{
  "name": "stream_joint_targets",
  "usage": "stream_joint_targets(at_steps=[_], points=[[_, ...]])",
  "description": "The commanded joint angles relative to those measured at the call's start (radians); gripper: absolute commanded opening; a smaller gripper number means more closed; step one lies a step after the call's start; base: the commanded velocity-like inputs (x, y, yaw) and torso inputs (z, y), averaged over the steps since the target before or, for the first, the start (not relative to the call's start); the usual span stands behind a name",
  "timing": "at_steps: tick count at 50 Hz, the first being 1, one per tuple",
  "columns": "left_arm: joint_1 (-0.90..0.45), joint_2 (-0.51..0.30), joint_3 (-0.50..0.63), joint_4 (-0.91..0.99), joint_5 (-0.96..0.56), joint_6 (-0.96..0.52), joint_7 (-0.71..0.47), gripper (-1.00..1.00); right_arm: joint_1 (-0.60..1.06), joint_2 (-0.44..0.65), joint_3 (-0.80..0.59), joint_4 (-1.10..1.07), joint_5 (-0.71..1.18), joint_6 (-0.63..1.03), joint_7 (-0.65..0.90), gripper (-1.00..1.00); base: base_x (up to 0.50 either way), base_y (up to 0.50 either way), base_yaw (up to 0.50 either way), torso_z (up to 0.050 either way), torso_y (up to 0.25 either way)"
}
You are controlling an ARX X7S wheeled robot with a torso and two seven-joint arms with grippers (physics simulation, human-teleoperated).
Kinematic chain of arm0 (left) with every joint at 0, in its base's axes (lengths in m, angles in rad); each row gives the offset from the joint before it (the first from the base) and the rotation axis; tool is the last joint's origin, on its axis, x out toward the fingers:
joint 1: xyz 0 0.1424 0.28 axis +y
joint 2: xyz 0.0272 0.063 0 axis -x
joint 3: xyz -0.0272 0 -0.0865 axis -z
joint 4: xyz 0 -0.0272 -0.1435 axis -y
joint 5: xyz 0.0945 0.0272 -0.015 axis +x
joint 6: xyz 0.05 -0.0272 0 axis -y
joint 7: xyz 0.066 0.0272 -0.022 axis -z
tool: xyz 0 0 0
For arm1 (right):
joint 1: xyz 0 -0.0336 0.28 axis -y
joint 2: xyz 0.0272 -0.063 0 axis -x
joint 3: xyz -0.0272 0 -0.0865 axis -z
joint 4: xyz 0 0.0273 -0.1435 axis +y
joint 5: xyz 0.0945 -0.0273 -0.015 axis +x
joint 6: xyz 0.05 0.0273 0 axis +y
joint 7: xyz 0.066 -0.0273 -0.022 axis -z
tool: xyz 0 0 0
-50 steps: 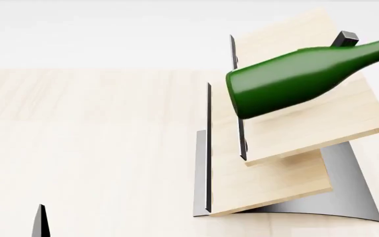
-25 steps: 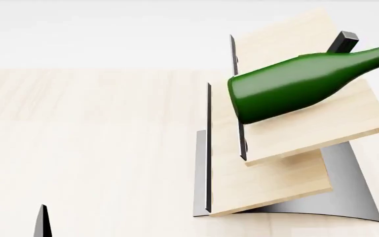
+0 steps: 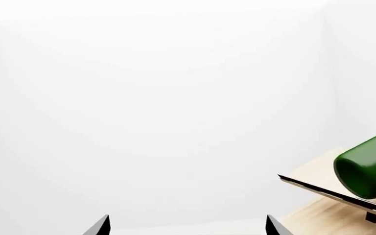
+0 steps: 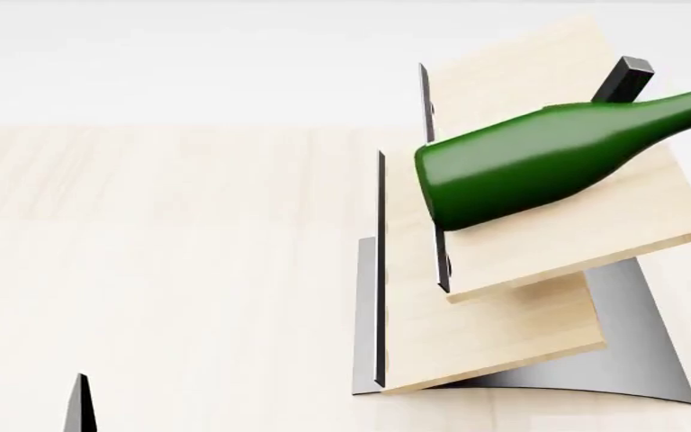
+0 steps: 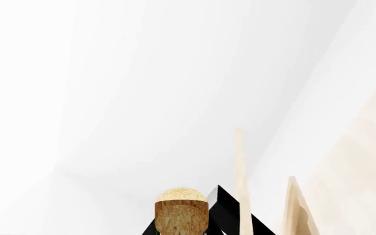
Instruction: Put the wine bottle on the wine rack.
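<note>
Your head camera shows the wine bottle (image 4: 538, 162) lying slanted over the upper wooden panel of the wine rack (image 4: 525, 297), base toward the rack's black dividers, neck running out of frame at the right. Only your right wrist camera shows its cork-coloured top (image 5: 181, 213), sitting between the dark fingers (image 5: 224, 213) of the right gripper (image 5: 188, 227), which pinch the neck. Your left gripper (image 3: 184, 227) holds nothing, fingertips spread wide, aimed past the bottle's base toward white wall.
</note>
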Motion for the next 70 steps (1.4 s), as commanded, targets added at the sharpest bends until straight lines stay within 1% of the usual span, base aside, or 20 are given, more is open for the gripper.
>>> stream_joint_targets(at_steps=[1,21,22,52,61,70], points=[[-0.003,-0.001,0.002,-0.003,-0.001,0.000,-0.002,1.00,-0.007,0.004,0.022,-0.020,-0.019,-0.008,-0.016,-1.00,0.00,0.00,0.00,0.000,0.000],[-0.003,-0.006,0.007,0.002,0.000,-0.002,-0.007,1.00,-0.013,-0.004,0.017,-0.008,-0.034,0.003,-0.044,-1.00,0.00,0.00,0.00,0.000,0.001],[-0.003,-0.006,0.007,0.002,0.000,-0.003,-0.007,1.00,-0.014,-0.003,0.018,-0.008,-0.032,0.005,-0.048,1.00,0.00,0.00,0.00,0.000,0.000],[-0.007,-0.010,0.015,-0.002,0.001,-0.001,-0.013,1.00,-0.027,0.007,0.031,-0.025,-0.032,0.000,-0.039,1.00,0.00,0.00,0.00,0.000,0.000],[-0.009,-0.011,0.018,-0.002,0.000,-0.002,-0.014,1.00,-0.068,0.051,0.068,-0.073,-0.009,-0.030,-0.039,1.00,0.00,0.00,0.00,0.000,0.000],[-0.011,-0.011,0.023,-0.008,0.003,0.000,-0.015,1.00,-0.145,0.124,0.128,-0.142,0.037,-0.073,-0.042,1.00,0.00,0.00,0.00,0.000,0.000]])
